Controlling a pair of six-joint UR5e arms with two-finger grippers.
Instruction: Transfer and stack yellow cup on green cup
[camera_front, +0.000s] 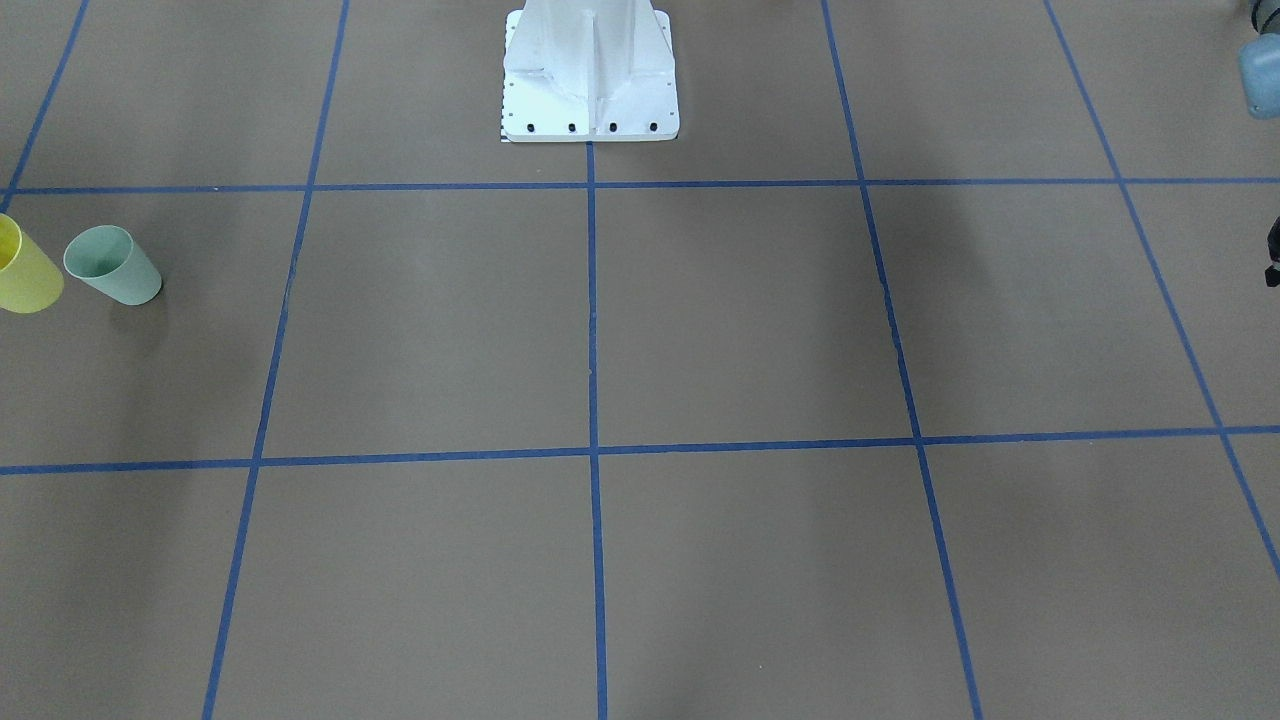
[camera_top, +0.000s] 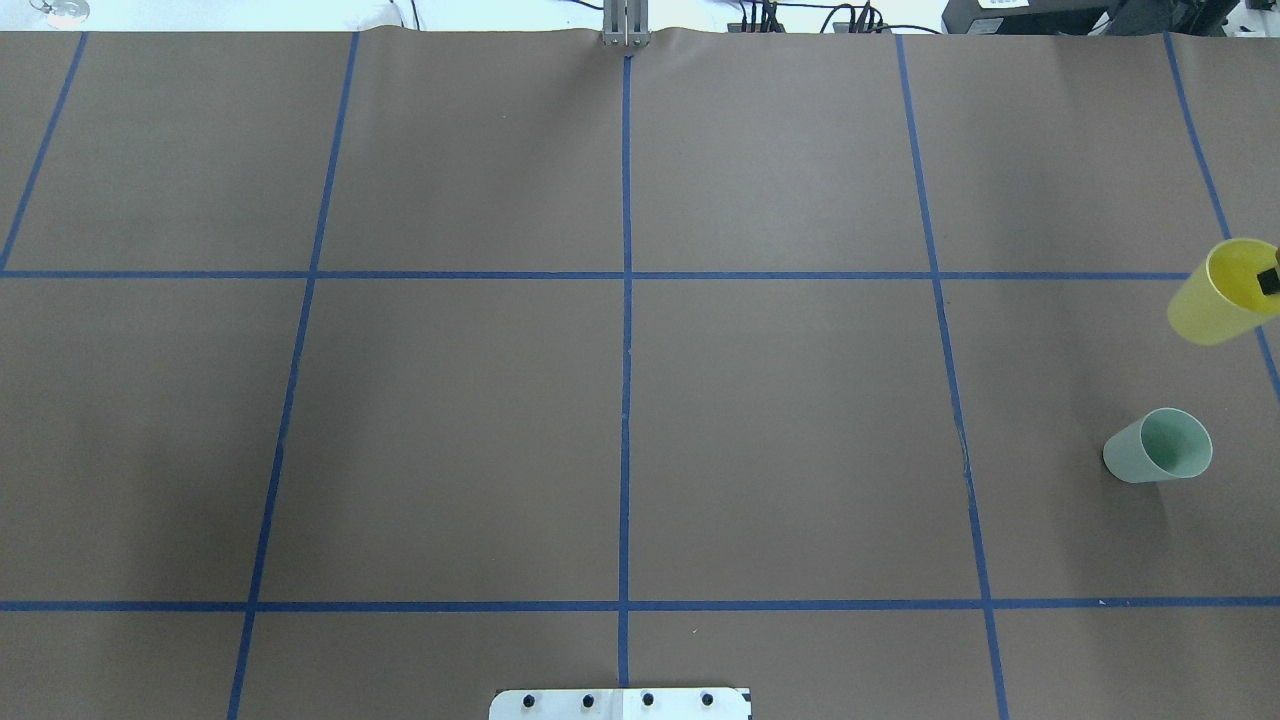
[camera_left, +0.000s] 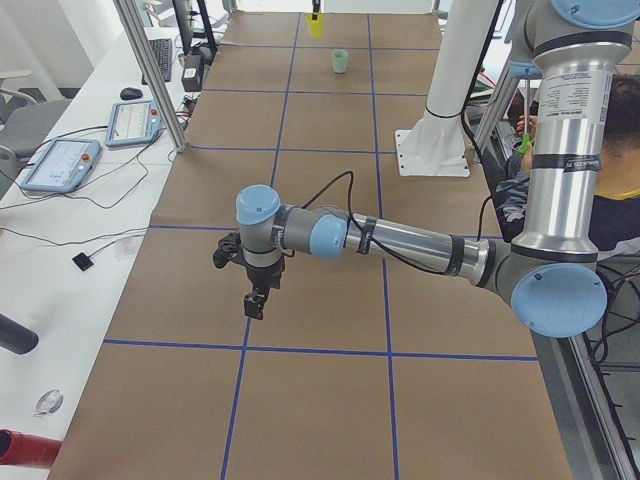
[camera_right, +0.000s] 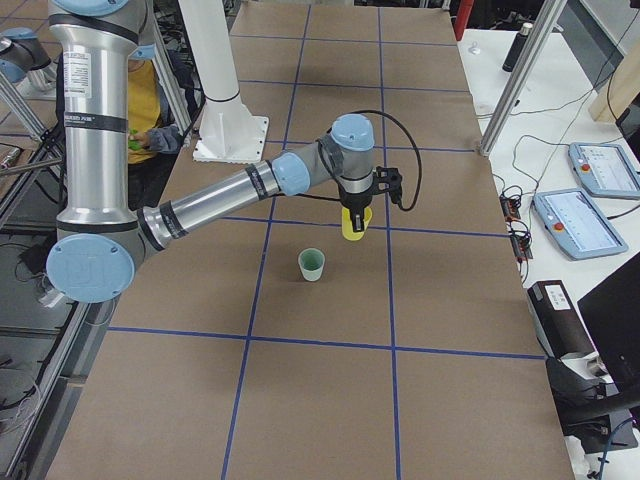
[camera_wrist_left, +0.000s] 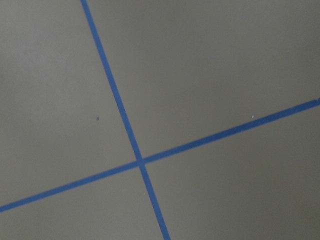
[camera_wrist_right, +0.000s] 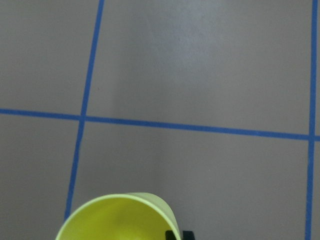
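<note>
The yellow cup (camera_top: 1215, 295) is at the table's far right edge, with a finger of my right gripper (camera_top: 1268, 282) inside its rim. The exterior right view shows the gripper (camera_right: 355, 212) shut on the cup's wall, and the cup (camera_right: 354, 228) hangs upright from it. The cup's rim fills the bottom of the right wrist view (camera_wrist_right: 117, 220). The green cup (camera_top: 1158, 447) stands upright on the table close beside it, apart from it, and also shows in the front view (camera_front: 112, 265). My left gripper (camera_left: 257, 300) hovers over the table's other end; I cannot tell whether it is open or shut.
The white robot base (camera_front: 590, 70) stands at the middle of the near table edge. Blue tape lines grid the brown table (camera_top: 620, 400). Tablets and cables (camera_right: 580, 200) lie on a side bench. Loose items lie behind the robot.
</note>
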